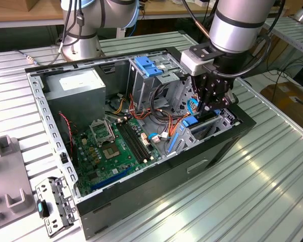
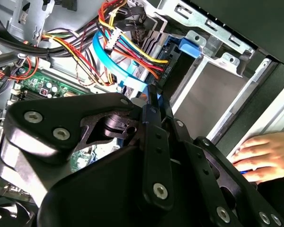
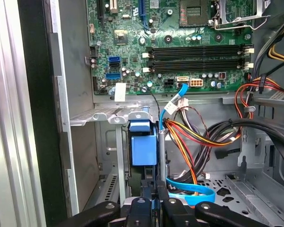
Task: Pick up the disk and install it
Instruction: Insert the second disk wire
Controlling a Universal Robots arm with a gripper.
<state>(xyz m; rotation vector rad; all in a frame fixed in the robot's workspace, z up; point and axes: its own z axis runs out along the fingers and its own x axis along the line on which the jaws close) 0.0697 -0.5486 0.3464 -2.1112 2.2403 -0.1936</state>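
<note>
The claw is pinched narrow, and it looks clamped on the edge of the disk, which stands on edge in the first wrist view with its blue carrier end pointing away from the fingers. So my read is the pickup is done and we're mid-install: the disk is partway into the metal bay, at the end of the case toward the exterior view's right. Just beside it hangs a bundle of cables, 1 blue ribbon among them, really close to the disk. Past that sits the motherboard. A person's hand rests outside the case wall. I'd guess finishing needs a straight push along the bay rails without snagging those cables.
</note>
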